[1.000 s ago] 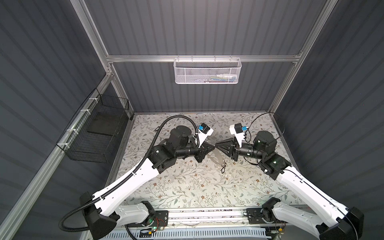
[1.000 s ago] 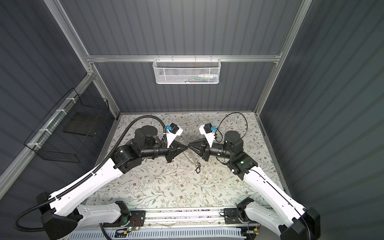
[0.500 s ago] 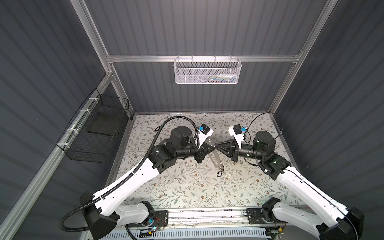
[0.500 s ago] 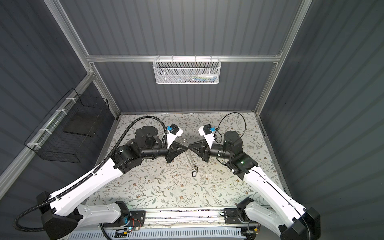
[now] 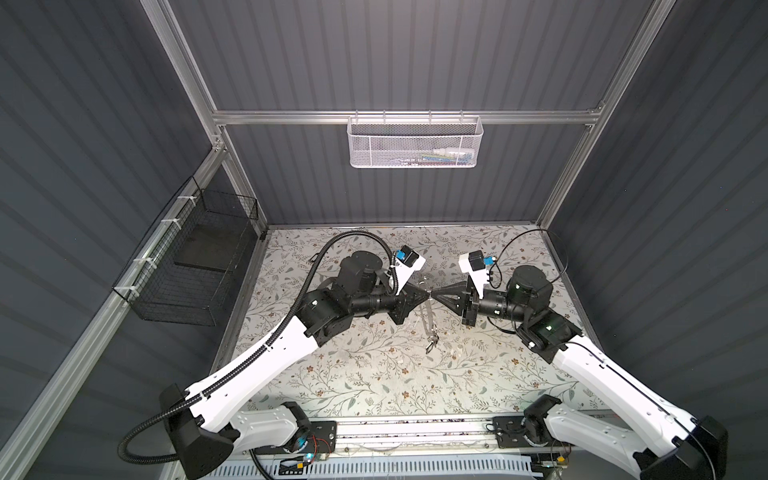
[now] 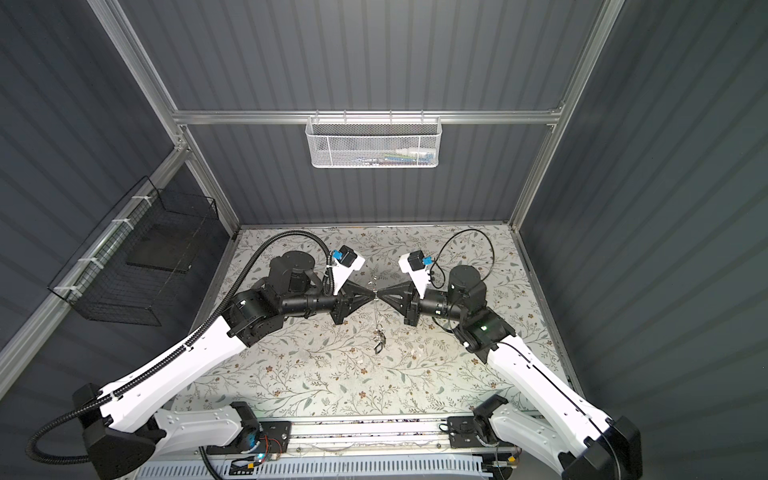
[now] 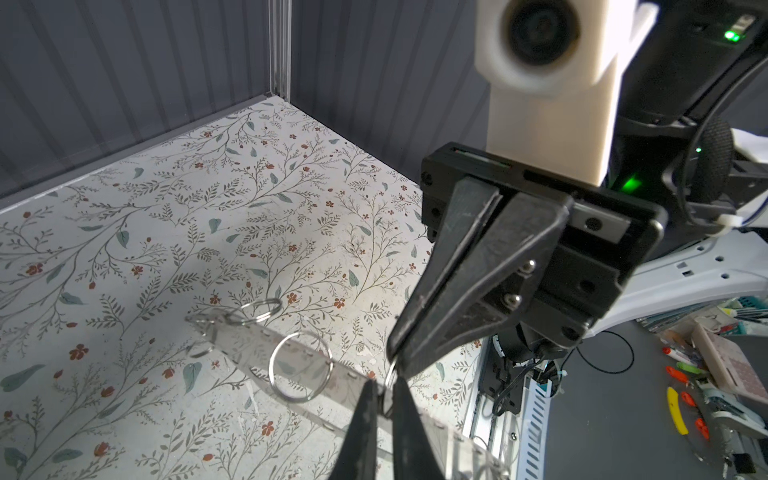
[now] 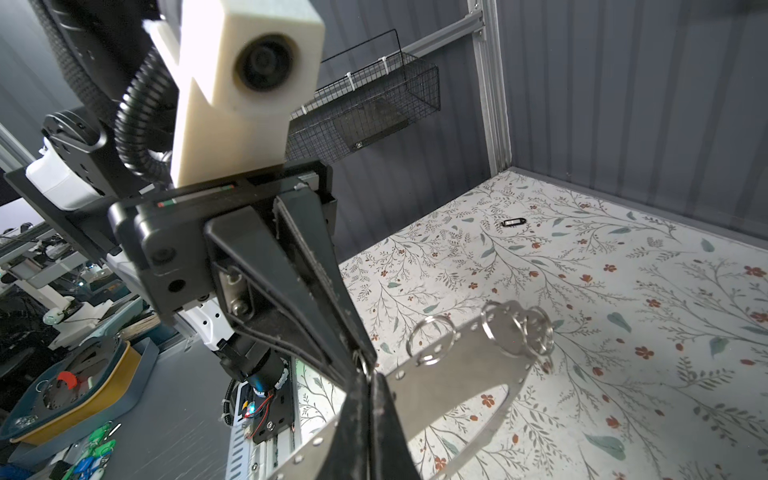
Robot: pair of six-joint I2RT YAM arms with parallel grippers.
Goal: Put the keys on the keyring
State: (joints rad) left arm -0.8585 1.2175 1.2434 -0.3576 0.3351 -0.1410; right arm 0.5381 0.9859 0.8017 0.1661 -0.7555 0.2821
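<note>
Nearest my right wrist camera, the right gripper (image 8: 366, 386) has its fingers pressed together on the rim of the keyring (image 8: 478, 357). Judging by the shadow under the plate, that grip holds it up clear of the table (image 8: 623, 291).

Tip to tip with it, at the middle of both top views, the left gripper (image 7: 385, 388) has its fingers around the same stretch of rim. A sliver of gap shows between its fingers, with the plate edge and a small ring in it. I cannot tell how firmly they grip it, if at all. Two grippers at one spot suggest to me that one arm steadies the plate while the other works a ring.

In both top views the keyring shows edge-on, running from the tips toward the lower middle of the frame. Its split rings (image 7: 271, 368) stand free of the rim, which leaves room to thread a loop. A small dark thing (image 5: 431, 343) dangles at its lower end, too small to name.

Farthest off, one key (image 8: 513, 222) lies flat on the flowered cloth near a back corner, well apart from both grippers and not yet on the ring.
</note>
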